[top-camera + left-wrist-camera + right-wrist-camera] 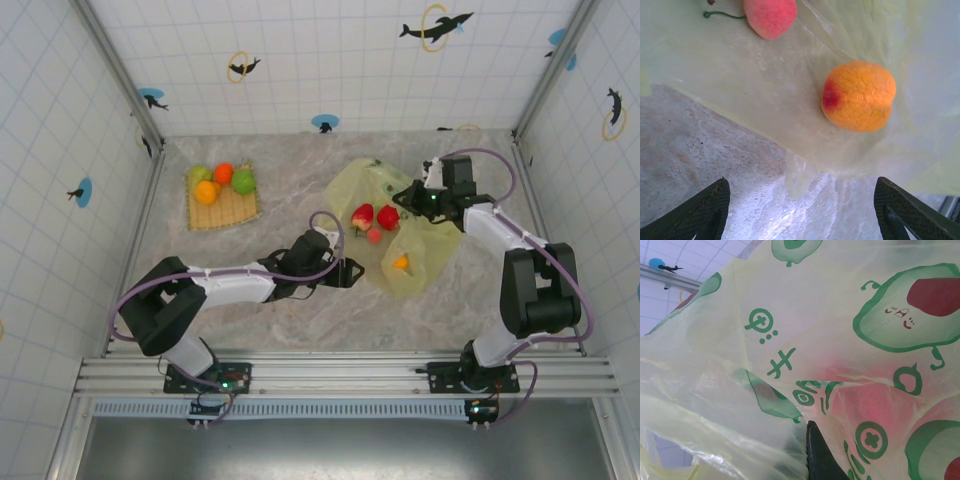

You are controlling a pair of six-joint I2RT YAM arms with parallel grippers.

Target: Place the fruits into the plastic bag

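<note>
Two pincers sit on opposite sides of the bag, which is held open with one side lifted off the table.

The left pincer is released: its fingers stand wide apart with nothing between them. It hovers over bare table just short of the bag's near-left edge and does not touch the film. From its own camera, a peach, orange with a red blush, lies on the pale yellow-green film ahead and a little right of the open gap. A pink fruit with a green stem lies farther in, at the top edge of that view.

The right pincer is clenched at the bag's far edge. The film, printed with avocados, is bunched against its dark finger, so it appears to be gripping the bag. A red shape shows through the film just beyond that finger.

From above, two strawberries lie side by side within the bag's outline, between the two pincers, with the pink fruit just below them and the peach nearer the bag's bottom corner.

Four more fruits sit well apart to the left on a woven mat: a yellow-green fruit, a bright green fruit and two oranges.
</note>
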